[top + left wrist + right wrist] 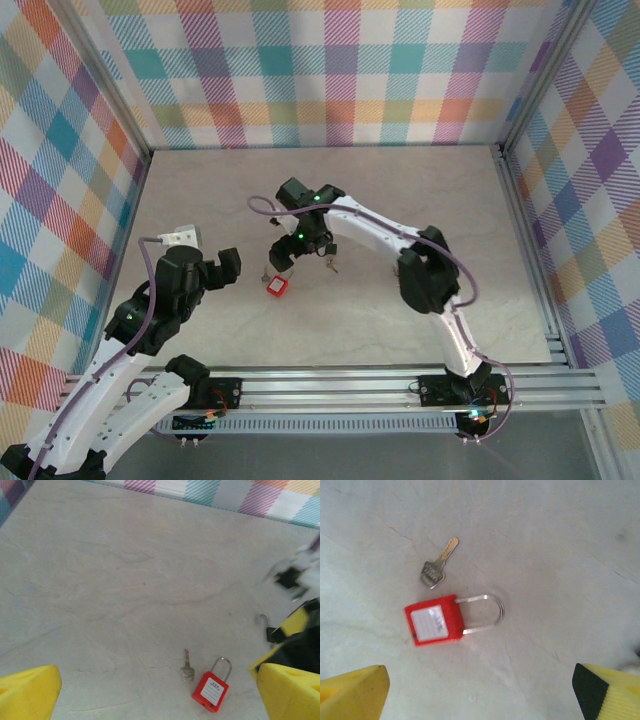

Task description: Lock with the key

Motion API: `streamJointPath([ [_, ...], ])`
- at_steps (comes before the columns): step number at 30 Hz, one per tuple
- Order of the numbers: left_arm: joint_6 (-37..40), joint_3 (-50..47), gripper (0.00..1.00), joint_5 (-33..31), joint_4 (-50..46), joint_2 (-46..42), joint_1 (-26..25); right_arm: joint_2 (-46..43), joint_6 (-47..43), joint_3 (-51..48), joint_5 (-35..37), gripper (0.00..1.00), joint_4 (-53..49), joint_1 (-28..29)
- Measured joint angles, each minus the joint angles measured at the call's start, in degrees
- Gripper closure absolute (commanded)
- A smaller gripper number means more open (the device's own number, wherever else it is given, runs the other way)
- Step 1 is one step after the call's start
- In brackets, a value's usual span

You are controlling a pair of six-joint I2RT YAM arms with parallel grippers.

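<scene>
The right pincer (480,692) hovers wide apart and empty over the padlock (435,623), with the key (439,566) just beside it. Lying flat, the key may skid across the table (560,540) when pinched.

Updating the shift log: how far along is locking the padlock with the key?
Done: nothing visible yet. The key lies loose on the table beside the red padlock, not in it. In hand: nothing; the right gripper hangs over both with fingers open, the left gripper open too. Left: pick up the key, insert it, turn it.
</scene>
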Motion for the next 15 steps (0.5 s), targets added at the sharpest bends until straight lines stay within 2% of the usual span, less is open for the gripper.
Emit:
streamJointPath([
  [3, 0.00, -0.13, 0.00, 1.33, 0.85, 0.48, 0.00, -9.53, 1.86, -7.37, 1.62, 0.01, 3.69, -0.48],
  [7, 0.00, -0.22, 0.00, 2.69, 1.14, 0.94, 0.00, -16.41, 5.35, -14.93, 4.44, 0.01, 7.28, -1.16],
  [10, 0.00, -0.24, 0.00, 3.15, 1.73, 1.27, 0.00, -16.87, 8.33, -19.30, 6.75, 0.00, 8.87, -1.51],
  [15, 0.00, -0.24, 0.00, 3.82, 2.12, 1.55, 0.09, -15.43, 13.11, -22.18, 10.62, 0.08, 8.90, -1.84],
])
